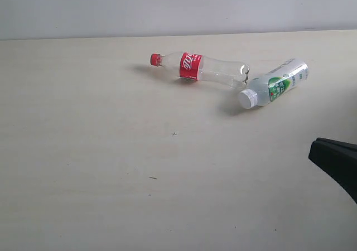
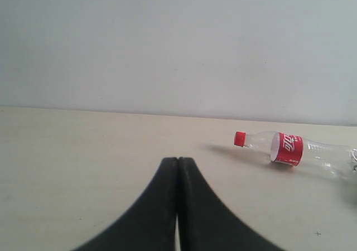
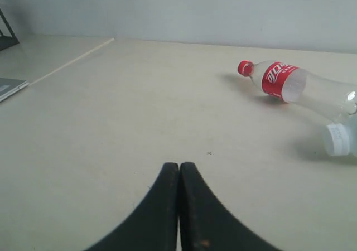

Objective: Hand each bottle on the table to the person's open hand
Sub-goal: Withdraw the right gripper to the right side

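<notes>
The pale tabletop (image 1: 83, 150) carries a red-capped bottle (image 1: 198, 68) and a white-capped bottle (image 1: 274, 83), lying close together, probably light and slippery, best grasped mid-body; left gripper (image 2: 178, 160) and right gripper (image 3: 179, 165) are clenched, empty

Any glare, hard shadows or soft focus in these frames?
Exterior view: diffuse light, soft shadows beside the red-label bottle and the green-label bottle, one small glint on the red-label bottle's base. Left wrist view: left gripper is a featureless black silhouette; bottle fairly sharp. Right wrist view: right gripper equally dark, bright spot on the clear plastic.
</notes>
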Controlling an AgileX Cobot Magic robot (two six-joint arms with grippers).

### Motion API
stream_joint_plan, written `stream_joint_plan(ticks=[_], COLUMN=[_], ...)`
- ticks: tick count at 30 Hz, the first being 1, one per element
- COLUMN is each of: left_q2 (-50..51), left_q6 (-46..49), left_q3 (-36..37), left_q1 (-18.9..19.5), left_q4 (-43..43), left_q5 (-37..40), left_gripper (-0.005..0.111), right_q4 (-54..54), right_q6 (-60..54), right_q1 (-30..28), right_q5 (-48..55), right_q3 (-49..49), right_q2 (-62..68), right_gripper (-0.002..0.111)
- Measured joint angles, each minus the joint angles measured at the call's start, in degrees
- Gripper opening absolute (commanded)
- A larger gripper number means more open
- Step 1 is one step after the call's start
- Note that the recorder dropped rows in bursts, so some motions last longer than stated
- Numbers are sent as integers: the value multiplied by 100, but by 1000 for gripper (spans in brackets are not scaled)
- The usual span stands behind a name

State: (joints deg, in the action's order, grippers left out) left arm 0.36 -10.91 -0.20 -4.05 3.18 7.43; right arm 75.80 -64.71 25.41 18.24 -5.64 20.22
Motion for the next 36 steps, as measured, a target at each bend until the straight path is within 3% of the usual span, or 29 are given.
stream_joint_plan(ticks=[36], left_q2=[0], left_q6=[0], left_q3=[0], left_q1=[0], left_q4=[0], left_q5=[0], left_gripper=[0], right_q4=[71], right_q6=[-236], right_q1=[0], right_q5=[-148], right_q3=[0], right_q2=[-81], right_gripper=[0])
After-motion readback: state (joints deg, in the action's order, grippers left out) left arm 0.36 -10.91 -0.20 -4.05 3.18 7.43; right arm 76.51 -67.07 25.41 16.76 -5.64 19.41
